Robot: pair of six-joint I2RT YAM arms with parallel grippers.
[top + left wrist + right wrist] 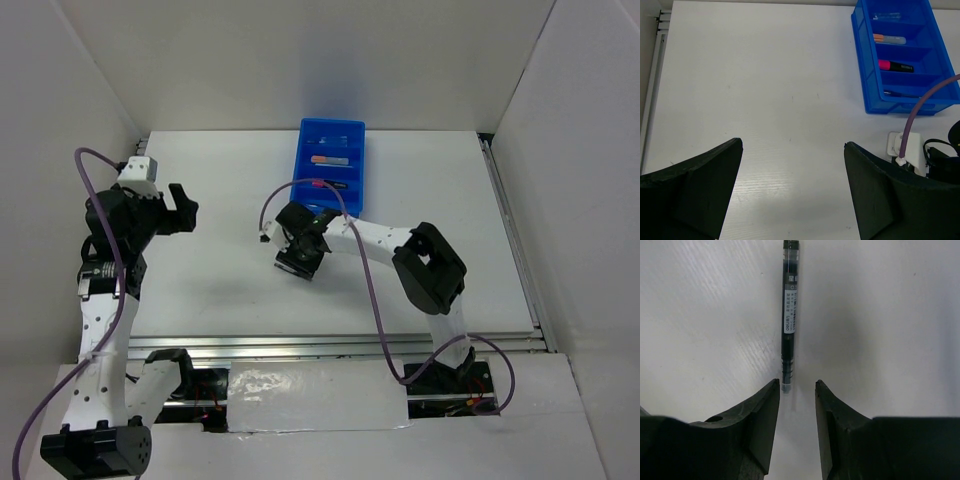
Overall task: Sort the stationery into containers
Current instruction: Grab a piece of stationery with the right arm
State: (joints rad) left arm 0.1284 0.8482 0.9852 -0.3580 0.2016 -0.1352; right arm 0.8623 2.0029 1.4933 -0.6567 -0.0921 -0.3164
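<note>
A dark pen point(790, 315) with a white label lies flat on the white table, stretching straight away from my right gripper point(796, 383). Its near end sits just at the mouth of the half-open jaws, close to the left finger point(762, 410), and nothing is gripped. From above, the right gripper point(300, 258) hangs low over the table and hides the pen. The blue tray point(862, 60) holds a small clear bottle point(886, 16), an orange highlighter point(888, 38), a pink marker point(895, 65) and a thin dark pen point(900, 93), one per compartment. My left gripper point(792, 145) is wide open and empty.
The tray point(331, 124) stands at the back middle of the table. A purple cable point(920, 107) arcs from the right wrist in front of the tray. White walls close in the table on the left, back and right. The left gripper point(185, 210) hovers at the left side.
</note>
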